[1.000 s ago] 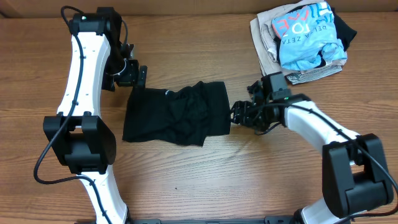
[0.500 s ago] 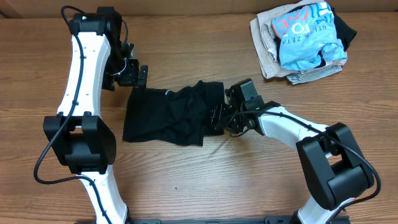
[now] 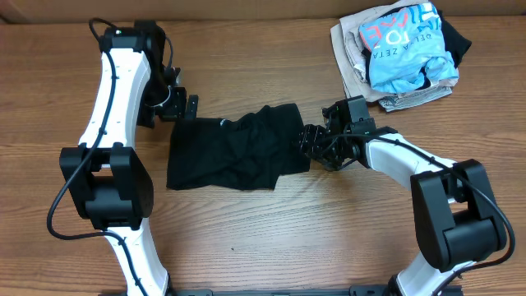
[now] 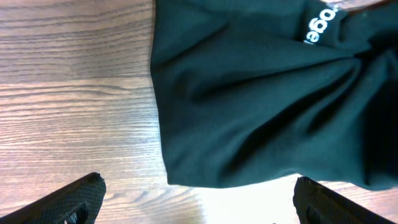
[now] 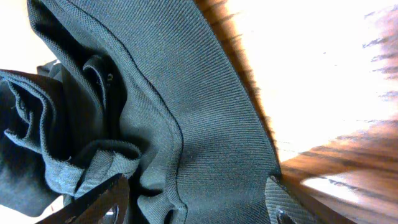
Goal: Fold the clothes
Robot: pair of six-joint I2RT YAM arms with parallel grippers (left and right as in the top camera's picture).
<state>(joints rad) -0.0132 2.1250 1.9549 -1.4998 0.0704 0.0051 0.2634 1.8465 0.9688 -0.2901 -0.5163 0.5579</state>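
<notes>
The clothes, a black shirt [image 3: 234, 152], lie crumpled in a rough rectangle mid-table. White lettering [image 4: 320, 25] shows near its top edge. My left gripper [image 3: 182, 107] hovers just beyond the shirt's far left corner, open. In the left wrist view only bare wood lies between its fingertips [image 4: 74, 199], and the shirt's edge [image 4: 236, 99] is just ahead. My right gripper [image 3: 311, 146] is at the shirt's right edge. Its jaws stand wide apart, with loose folds of the shirt [image 5: 205, 155] lying between the fingers [image 5: 93, 202].
A pile of other garments [image 3: 399, 53], topped by a light blue printed shirt, sits at the back right of the wooden table [image 3: 271, 238]. The table's back edge runs along the top of the overhead view.
My right gripper pushed left into the shirt's right edge, then drew back to the right. The shirt has shifted slightly right. The left gripper moved a little and is still open.
</notes>
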